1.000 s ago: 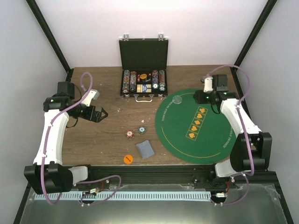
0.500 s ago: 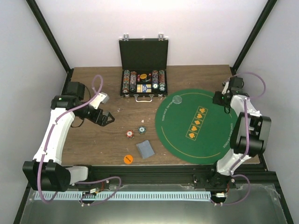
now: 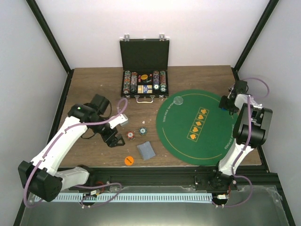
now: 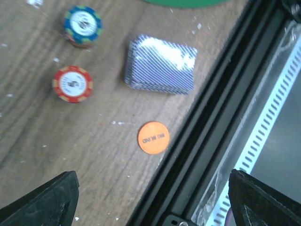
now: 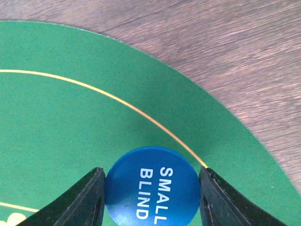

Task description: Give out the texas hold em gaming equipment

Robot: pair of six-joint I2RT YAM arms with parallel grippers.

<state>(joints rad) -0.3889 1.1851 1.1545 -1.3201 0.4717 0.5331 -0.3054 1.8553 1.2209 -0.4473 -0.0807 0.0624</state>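
Note:
My right gripper (image 5: 151, 190) is shut on a blue "SMALL BLIND" disc (image 5: 150, 179), one finger on each side, just above the far right rim of the green mat (image 5: 70, 117); in the top view this gripper (image 3: 229, 107) mostly hides the disc. My left gripper (image 4: 153, 197) is open and empty above the wood near the front edge. Ahead of it lie an orange disc (image 4: 153, 137), a grey-blue card deck (image 4: 161, 69), a red chip (image 4: 72, 84) and a teal chip (image 4: 83, 24). A clear disc (image 3: 178, 100) lies on the mat's far left.
The open black case (image 3: 144, 56) at the back centre holds rows of chips (image 3: 144, 82). The round green mat (image 3: 197, 127) covers the table's right half. A black rail (image 4: 211, 117) runs along the front edge beside the orange disc.
My left arm has swung right and toward the front, from the far left to beside the red chip. My right arm has moved right to the mat's far right rim.

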